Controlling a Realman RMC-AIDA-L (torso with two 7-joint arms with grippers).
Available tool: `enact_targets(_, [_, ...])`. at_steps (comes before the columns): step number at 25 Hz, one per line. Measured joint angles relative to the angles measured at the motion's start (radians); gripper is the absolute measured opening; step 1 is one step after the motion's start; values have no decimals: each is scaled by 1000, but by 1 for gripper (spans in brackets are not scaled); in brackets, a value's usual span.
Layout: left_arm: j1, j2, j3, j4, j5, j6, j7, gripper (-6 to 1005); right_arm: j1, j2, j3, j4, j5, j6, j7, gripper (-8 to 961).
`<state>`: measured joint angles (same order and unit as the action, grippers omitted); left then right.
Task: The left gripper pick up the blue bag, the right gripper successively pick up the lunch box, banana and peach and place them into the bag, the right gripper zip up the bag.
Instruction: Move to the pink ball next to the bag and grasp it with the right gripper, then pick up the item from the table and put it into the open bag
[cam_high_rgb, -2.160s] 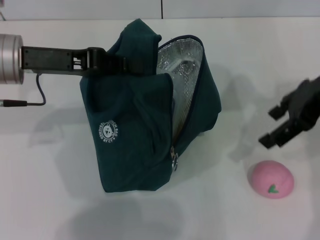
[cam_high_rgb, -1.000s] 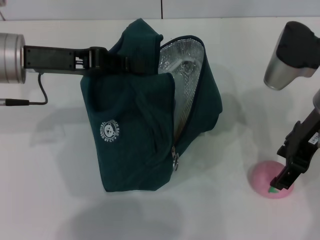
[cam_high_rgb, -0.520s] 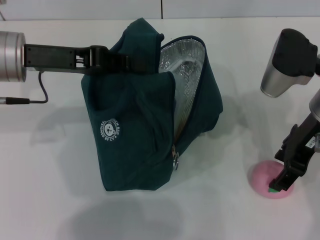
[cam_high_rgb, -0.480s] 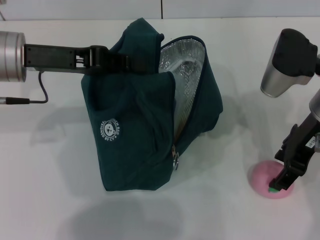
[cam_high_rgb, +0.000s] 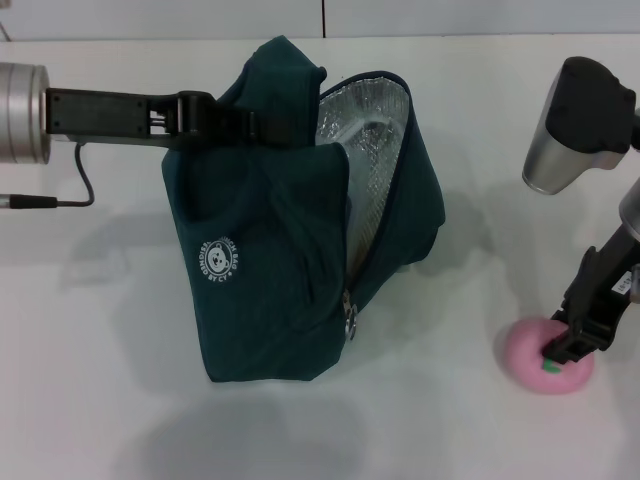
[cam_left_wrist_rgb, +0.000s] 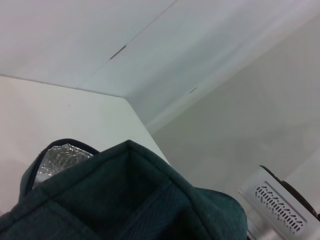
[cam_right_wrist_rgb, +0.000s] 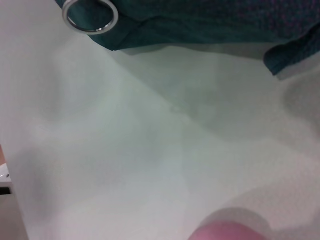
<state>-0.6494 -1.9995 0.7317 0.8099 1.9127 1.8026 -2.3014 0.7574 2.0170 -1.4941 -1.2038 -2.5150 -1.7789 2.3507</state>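
Note:
The blue bag (cam_high_rgb: 290, 250) stands open on the white table, its foil lining (cam_high_rgb: 365, 150) and metal zip ring (cam_high_rgb: 350, 322) showing. My left gripper (cam_high_rgb: 215, 118) reaches in from the left and is shut on the bag's top handle. The bag's fabric fills the bottom of the left wrist view (cam_left_wrist_rgb: 130, 200). The pink peach (cam_high_rgb: 525, 355) lies on the table to the right of the bag. My right gripper (cam_high_rgb: 570, 345) is down on top of it. The right wrist view shows the peach's edge (cam_right_wrist_rgb: 230, 232) and the zip ring (cam_right_wrist_rgb: 90, 12). The lunch box and the banana are out of view.
My right arm's silver and black elbow (cam_high_rgb: 585, 120) hangs above the table's right side. A black cable (cam_high_rgb: 60, 200) lies at the left. The table's back edge meets a wall (cam_high_rgb: 323, 18). A white vented device (cam_left_wrist_rgb: 277, 205) stands beyond the table.
My right gripper came in from the right and came down onto the peach, sinking a little lower in the last half second. The bag and my left arm have held still.

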Motion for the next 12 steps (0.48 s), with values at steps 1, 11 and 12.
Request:
enact_targets(1, [0, 0, 0, 0, 0, 0, 0, 70, 0, 0, 0, 0, 1, -1, 0, 391])
enact_targets(11, [6, 1, 0, 0, 0, 3, 0, 71, 0, -1, 28, -12, 18, -26, -1, 223])
enact_targets(12, [6, 1, 0, 0, -1, 3, 1, 71, 0, -1, 46, -13, 20, -34, -1, 209])
